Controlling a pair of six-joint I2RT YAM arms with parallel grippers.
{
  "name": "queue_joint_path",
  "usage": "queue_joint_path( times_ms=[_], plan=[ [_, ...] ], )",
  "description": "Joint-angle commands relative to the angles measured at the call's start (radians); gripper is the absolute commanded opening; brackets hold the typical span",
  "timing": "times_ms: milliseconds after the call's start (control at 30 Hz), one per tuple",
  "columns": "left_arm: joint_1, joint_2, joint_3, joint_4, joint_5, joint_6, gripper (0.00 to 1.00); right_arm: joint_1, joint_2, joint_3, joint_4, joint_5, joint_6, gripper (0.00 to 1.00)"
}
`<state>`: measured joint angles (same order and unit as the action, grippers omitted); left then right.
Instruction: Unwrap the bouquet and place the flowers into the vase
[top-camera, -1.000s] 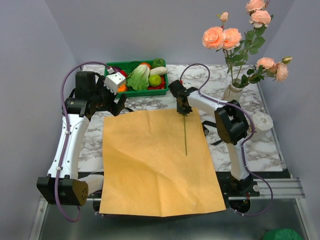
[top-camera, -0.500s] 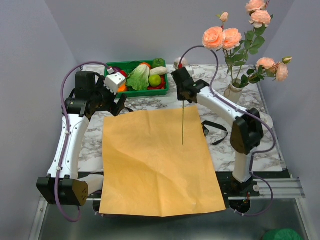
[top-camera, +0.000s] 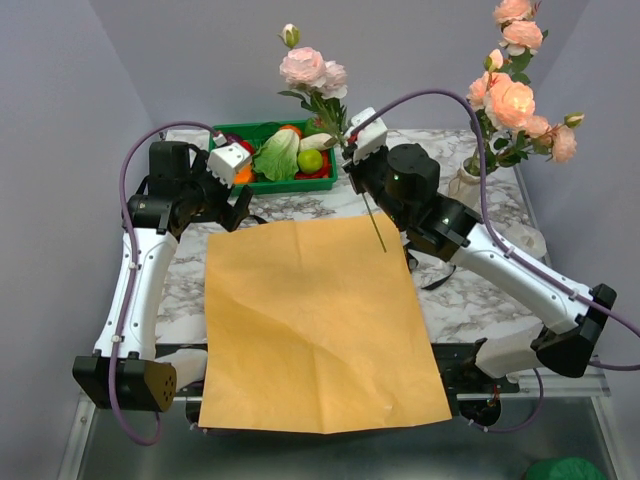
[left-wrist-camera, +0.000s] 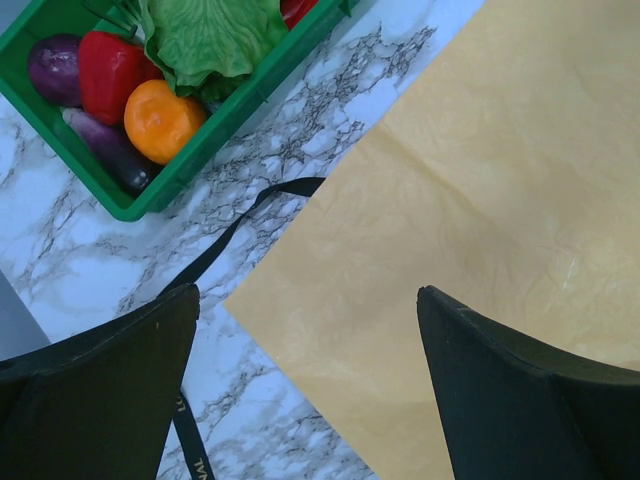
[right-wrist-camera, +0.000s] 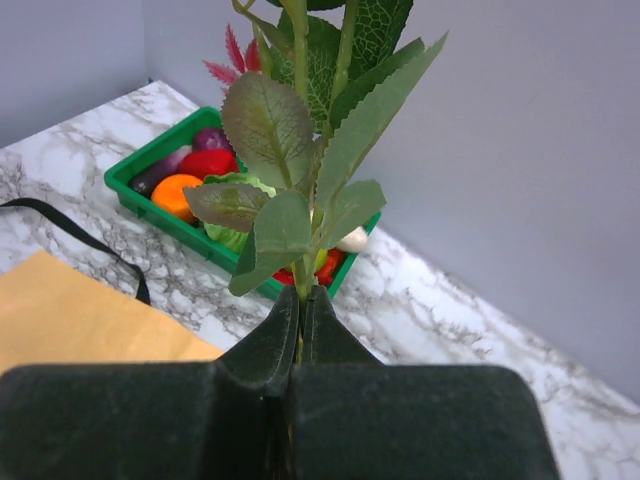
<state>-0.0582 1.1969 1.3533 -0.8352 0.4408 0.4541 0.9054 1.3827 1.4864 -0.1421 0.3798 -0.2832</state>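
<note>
Bright even light, soft shadows, sharp

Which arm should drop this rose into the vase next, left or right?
Right. The right gripper is shut on the rose stem, held upright, and the vase stands nearer that arm. The left gripper hangs open and empty near the green tray.

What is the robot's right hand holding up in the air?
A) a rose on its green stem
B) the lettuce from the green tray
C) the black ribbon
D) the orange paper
A: the right gripper is shut on the green stem of a peach-pink rose, held up above the orange paper, which lies flat on the table.
</note>
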Motion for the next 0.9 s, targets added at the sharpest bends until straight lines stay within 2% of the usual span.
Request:
queue_joint_path(
  times_ms=[0,267,467,533,567,633,867],
  plan=[
    [0.008,0.000,0.040,-0.016,0.021,-0.023,0.99,0.058,-0.053,0.113,0.041,-0.009,-0.186,0.01],
    [0.008,0.004,0.053,-0.022,0.016,-0.020,0.99,0.092,-0.200,0.250,0.024,-0.009,-0.192,0.01],
    [0.008,0.015,0.064,-0.025,0.024,-0.022,0.99,0.092,-0.359,0.124,0.222,0.144,-0.249,0.01],
    [0.008,0.015,0.070,-0.024,0.033,-0.023,0.99,0.090,-0.401,0.063,0.310,0.206,-0.332,0.01],
    [0.008,0.021,0.079,-0.022,0.047,-0.029,0.99,0.069,-0.413,-0.005,0.434,0.303,-0.428,0.01],
    [0.008,0.033,0.087,-0.019,0.062,-0.041,0.99,0.008,-0.415,-0.055,0.476,0.309,-0.461,0.01],
    [0.008,0.053,0.096,-0.013,0.082,-0.068,0.99,-0.275,-0.367,-0.124,0.512,0.182,-0.271,0.01]
  ],
)
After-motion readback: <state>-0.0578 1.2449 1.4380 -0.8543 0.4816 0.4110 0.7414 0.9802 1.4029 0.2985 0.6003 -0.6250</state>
